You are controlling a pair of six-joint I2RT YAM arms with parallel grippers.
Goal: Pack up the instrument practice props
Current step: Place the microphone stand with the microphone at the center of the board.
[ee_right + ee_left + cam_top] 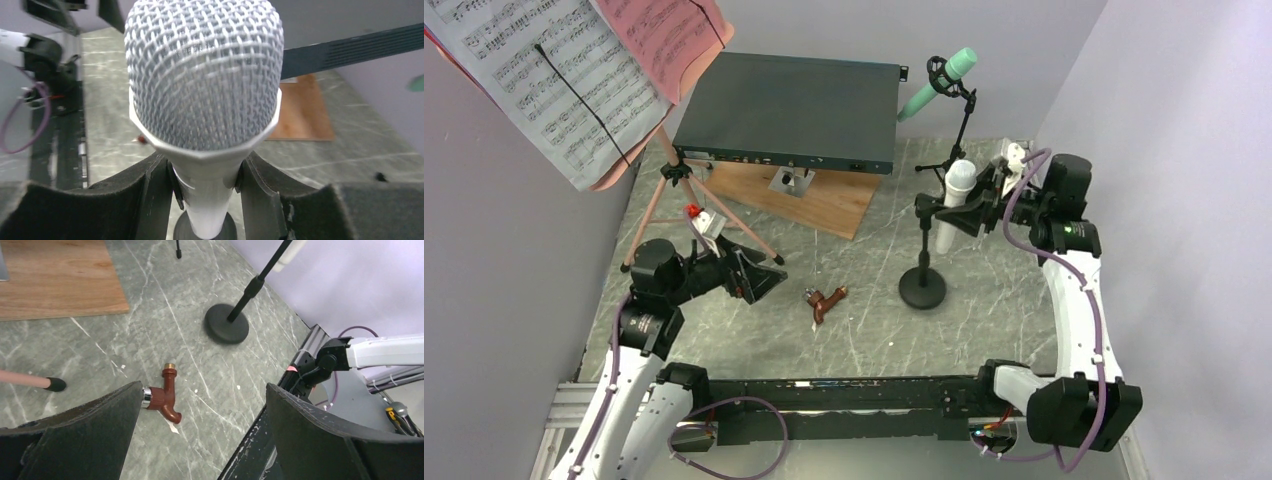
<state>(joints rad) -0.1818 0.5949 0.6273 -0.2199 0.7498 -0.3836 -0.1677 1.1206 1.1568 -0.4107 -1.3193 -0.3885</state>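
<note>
The white microphone (955, 196) stands upright in a black mount (932, 211) on a round-based stand (922, 291). My right gripper (985, 194) is shut on its body; in the right wrist view the mesh head (202, 75) fills the frame, and the fingers (150, 195) press both sides of the handle. A mint microphone (948, 78) sits tilted on a tripod mount (959, 140) behind it. The pink music desk (679, 45) holds white pages (534, 80) and red pages (669, 35) on pink tripod legs (659, 195). My left gripper (759, 280) (202, 410) is open and holds nothing.
A dark grey flat box (794, 110) is held up above a wooden board (819, 200) at the back. A small brown piece (826, 301) (166, 397) lies on the marble tabletop (1004, 300) just right of my left gripper. Grey walls close in both sides.
</note>
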